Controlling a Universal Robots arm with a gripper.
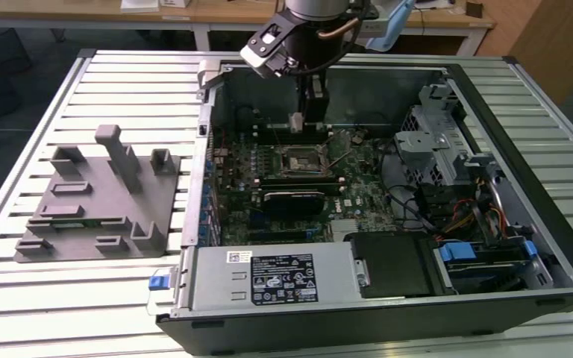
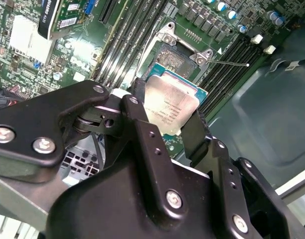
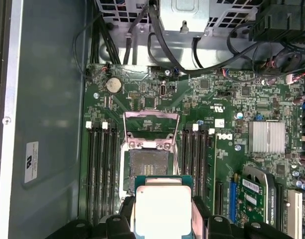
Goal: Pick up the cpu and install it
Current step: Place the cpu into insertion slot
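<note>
The gripper (image 2: 165,113) is clamped on the cpu (image 2: 172,102), its black fingers (image 2: 142,134) pressed against two opposite edges (the pale metal top faces up in both wrist views); it hangs inside the open computer case (image 1: 386,93), just above the motherboard (image 1: 357,198); the cpu is close beside the open socket (image 3: 145,172), not seated in it; a grey tray (image 1: 87,216) lies outside the case on the exterior view's left.
</note>
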